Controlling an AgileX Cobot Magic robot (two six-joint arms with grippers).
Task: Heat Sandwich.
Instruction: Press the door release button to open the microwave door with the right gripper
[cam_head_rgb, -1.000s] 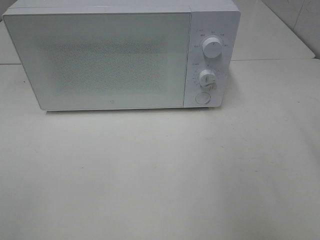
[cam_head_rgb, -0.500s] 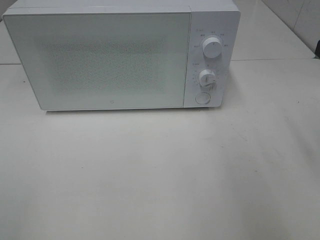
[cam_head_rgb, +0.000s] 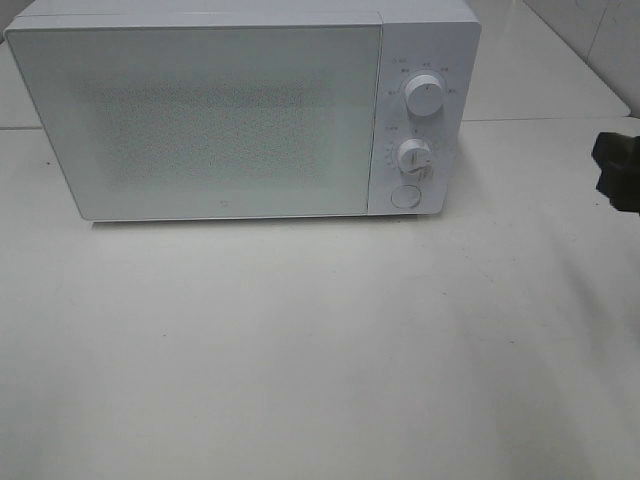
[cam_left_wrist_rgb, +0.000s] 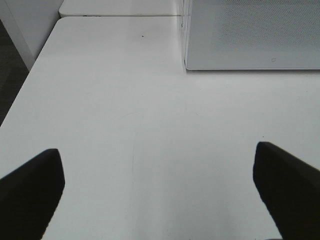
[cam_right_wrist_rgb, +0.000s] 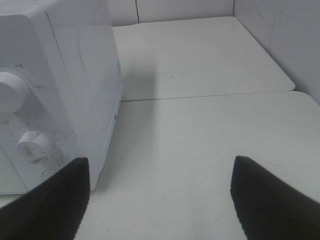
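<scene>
A white microwave (cam_head_rgb: 200, 115) stands at the back of the table with its door shut; two knobs (cam_head_rgb: 424, 97) and a round button sit on its right panel. The sandwich is out of view. My right gripper (cam_head_rgb: 620, 170) shows as a dark shape at the right edge of the high view, level with the microwave's lower half. In the right wrist view this gripper (cam_right_wrist_rgb: 160, 200) is open and empty, right of the microwave's control panel (cam_right_wrist_rgb: 30, 145). My left gripper (cam_left_wrist_rgb: 160, 200) is open and empty over bare table, near the microwave's front left corner (cam_left_wrist_rgb: 186, 65).
The white table (cam_head_rgb: 320, 350) spreads in front of the microwave. A second table top (cam_right_wrist_rgb: 200, 50) joins behind on the right, with a wall (cam_right_wrist_rgb: 285, 35) beyond. The table's left edge (cam_left_wrist_rgb: 20, 100) drops to a dark floor.
My right gripper has come into the high view from the right edge. The microwave has not moved.
</scene>
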